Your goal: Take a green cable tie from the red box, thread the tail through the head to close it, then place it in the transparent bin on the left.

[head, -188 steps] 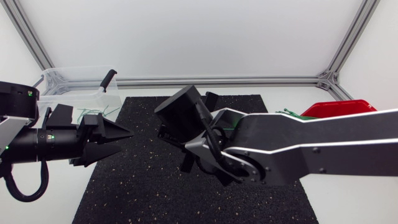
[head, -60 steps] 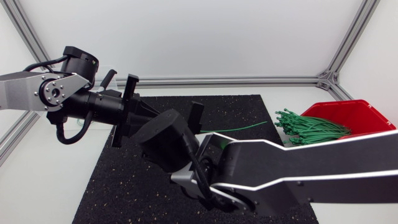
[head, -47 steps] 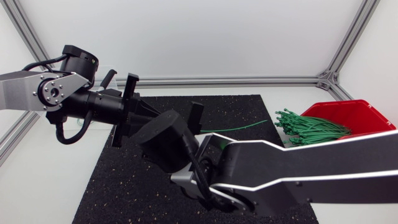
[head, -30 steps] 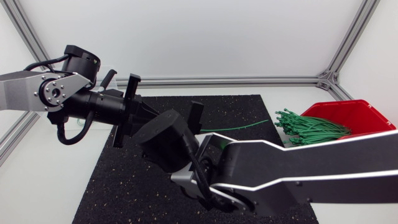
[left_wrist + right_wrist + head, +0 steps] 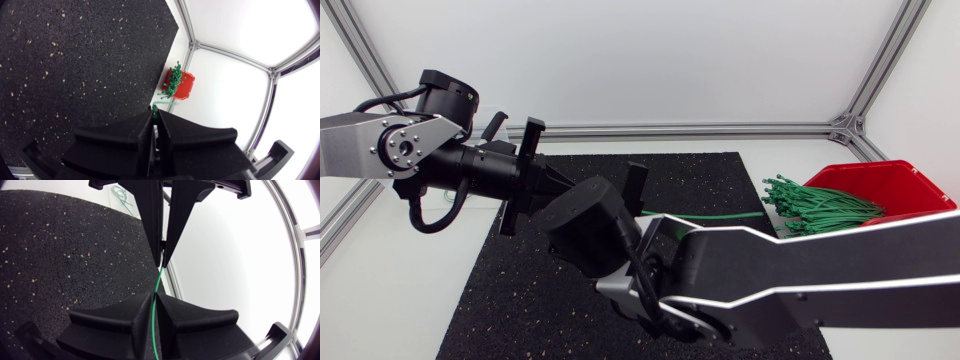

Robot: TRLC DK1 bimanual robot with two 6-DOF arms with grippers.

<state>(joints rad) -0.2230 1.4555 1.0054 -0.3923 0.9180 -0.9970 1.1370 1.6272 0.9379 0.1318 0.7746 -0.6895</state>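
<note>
Farther out toward the red box (image 5: pixel 885 178) than a second ago, the green cable tie (image 5: pixel 705 214) stretches nearly level above the black mat (image 5: pixel 520 300). One end is pinched in the clenched tips of the left gripper (image 5: pixel 155 116). The right gripper (image 5: pixel 154 297), facing it tip to tip, is closed around the strap.

No legible text, label, brand, number or sign was found in any view. Surfaces checked: red plastic box (image 5: pixel 892 176), black speckled rubber mat (image 5: pixel 520 300). Both were unmarked as far as could be seen.
</note>
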